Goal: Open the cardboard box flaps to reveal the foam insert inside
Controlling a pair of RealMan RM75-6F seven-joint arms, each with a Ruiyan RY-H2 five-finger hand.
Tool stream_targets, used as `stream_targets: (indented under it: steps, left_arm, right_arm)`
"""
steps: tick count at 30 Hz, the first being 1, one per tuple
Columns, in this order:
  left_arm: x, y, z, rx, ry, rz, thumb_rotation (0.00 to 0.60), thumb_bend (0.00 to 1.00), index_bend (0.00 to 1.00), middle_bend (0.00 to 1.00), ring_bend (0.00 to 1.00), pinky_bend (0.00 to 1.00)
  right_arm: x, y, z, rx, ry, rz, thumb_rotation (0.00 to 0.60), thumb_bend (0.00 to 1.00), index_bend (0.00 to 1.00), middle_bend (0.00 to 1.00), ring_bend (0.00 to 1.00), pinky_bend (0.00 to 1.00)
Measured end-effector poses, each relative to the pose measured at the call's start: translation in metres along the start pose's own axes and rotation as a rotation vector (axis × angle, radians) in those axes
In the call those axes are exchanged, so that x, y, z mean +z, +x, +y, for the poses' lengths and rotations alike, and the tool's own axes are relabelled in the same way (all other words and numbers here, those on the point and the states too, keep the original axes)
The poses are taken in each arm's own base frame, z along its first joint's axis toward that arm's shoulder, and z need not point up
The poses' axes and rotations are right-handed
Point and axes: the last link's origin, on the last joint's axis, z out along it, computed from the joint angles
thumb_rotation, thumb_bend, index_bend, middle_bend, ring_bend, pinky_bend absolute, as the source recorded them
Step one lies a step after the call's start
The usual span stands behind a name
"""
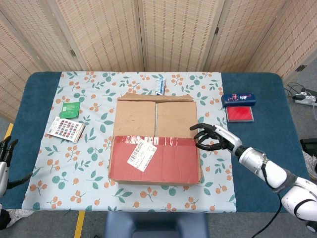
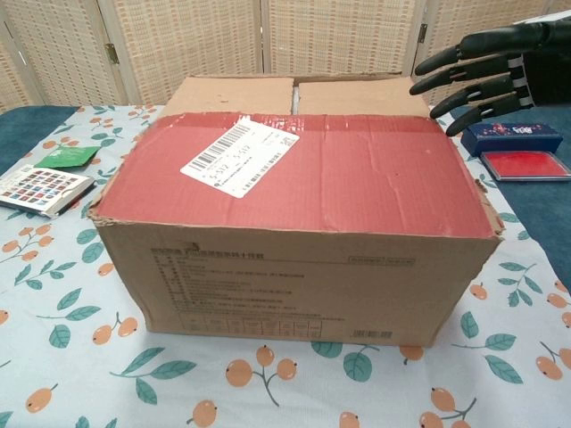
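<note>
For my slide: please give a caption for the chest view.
Right hand open beside the closed cardboard box.

We see the right robot hand (image 1: 212, 139) built from black, slender, segmented fingers (image 2: 457, 59) with a dull matte finish, their tips rounded. Behind it a silver-grey metallic wrist section joins a glossy white forearm (image 1: 270, 171), broken by a dark band where the segments meet, and the arm ends in a rounded white shell at the frame's corner. A thin black cable runs down from beneath that forearm. The left robot hand (image 1: 5, 151) shows only partly at the frame edge: black fingers over a pale grey-white body.
</note>
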Motion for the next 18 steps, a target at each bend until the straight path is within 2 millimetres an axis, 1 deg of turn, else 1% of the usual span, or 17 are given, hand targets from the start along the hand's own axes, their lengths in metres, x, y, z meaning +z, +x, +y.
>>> stream_targets:
  steps: [7, 14, 18]
  left_arm:
    - [0.001, -0.001, 0.0, 0.003, 0.001, -0.005, 0.6, 0.19, 0.0, 0.0, 0.0, 0.0]
    - [0.001, -0.002, 0.0, 0.004, 0.0, -0.009, 0.6, 0.19, 0.0, 0.0, 0.0, 0.0]
    - [0.0, 0.0, 0.0, -0.002, 0.001, -0.002, 0.6, 0.19, 0.0, 0.0, 0.0, 0.0]
  right_arm:
    - [0.003, 0.009, -0.004, 0.0, 0.046, 0.008, 0.427, 0.3, 0.24, 0.18, 0.28, 0.31]
    - [0.009, 0.005, -0.003, 0.002, 0.049, -0.02, 0.427, 0.3, 0.24, 0.18, 0.28, 0.31]
    - [0.019, 0.002, -0.003, 0.01, 0.061, -0.035, 0.428, 0.3, 0.24, 0.18, 0.28, 0.31]
